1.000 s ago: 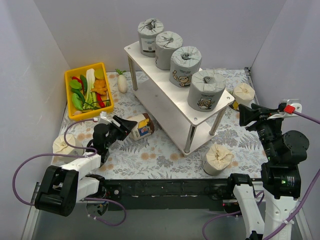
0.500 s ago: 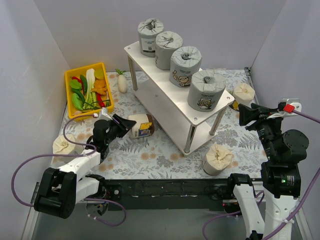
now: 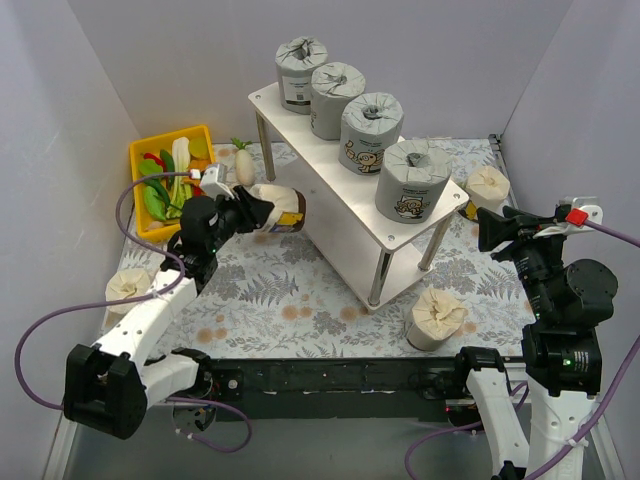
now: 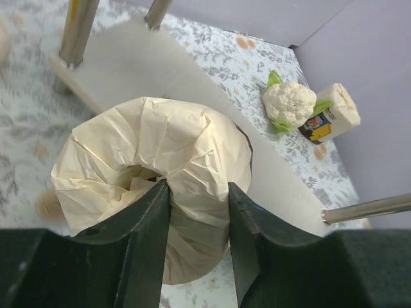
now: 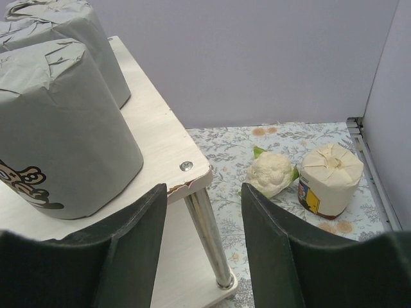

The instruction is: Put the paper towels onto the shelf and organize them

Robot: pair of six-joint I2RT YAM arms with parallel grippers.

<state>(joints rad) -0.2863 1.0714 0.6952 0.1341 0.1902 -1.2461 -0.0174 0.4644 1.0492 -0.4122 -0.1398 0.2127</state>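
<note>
The shelf stands at the back centre with four grey paper towel rolls in a row on its top board. My left gripper is shut on a cream roll, held on its side above the table, just left of the lower board. In the left wrist view the fingers pinch the roll's twisted top, with the lower board beyond. Other cream rolls sit at far left, front right and back right. My right gripper is open and empty, right of the shelf.
A yellow bin of vegetables sits at the back left with a white radish beside it. A cauliflower lies next to the back right cream roll. Grey walls close in the sides and back.
My left gripper has lifted the cream roll off the table and carried it away from me, up to the shelf's lower board. The right arm has not moved.
</note>
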